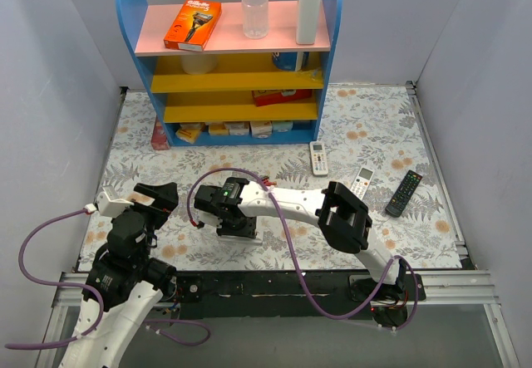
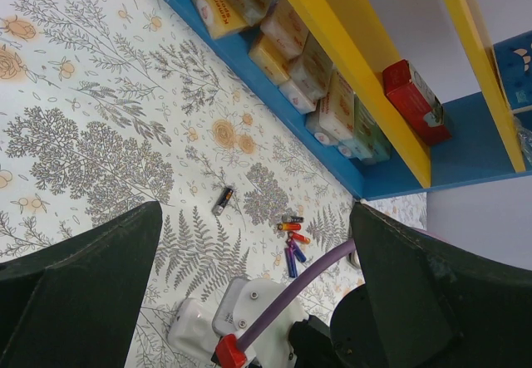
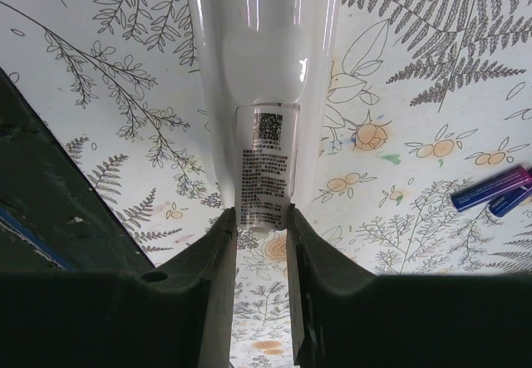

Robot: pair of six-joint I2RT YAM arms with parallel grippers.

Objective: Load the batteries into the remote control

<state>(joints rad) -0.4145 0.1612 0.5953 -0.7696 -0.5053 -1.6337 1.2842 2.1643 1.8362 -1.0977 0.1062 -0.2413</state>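
The right pincer (image 3: 260,247) is clamped on the near, labelled end of the remote control (image 3: 266,69), one dark finger on each long side of the slim white bar, which runs straight away from the fingers over the flowered cloth of the bench (image 1: 374,135). This happens close to the bench's near edge, left of its middle; whether the bar rests on the cloth or hangs just above it I cannot tell. The batteries (image 2: 291,237) lie loose in a small cluster of red, blue and dark cells nearer the bench's middle, with one dark cell (image 2: 222,199) a little apart from them. The left pincer (image 2: 256,214) hovers by the near left corner, its fingers spread wide apart and gripping nothing. A blue shelf (image 1: 241,77) stands along the far edge.
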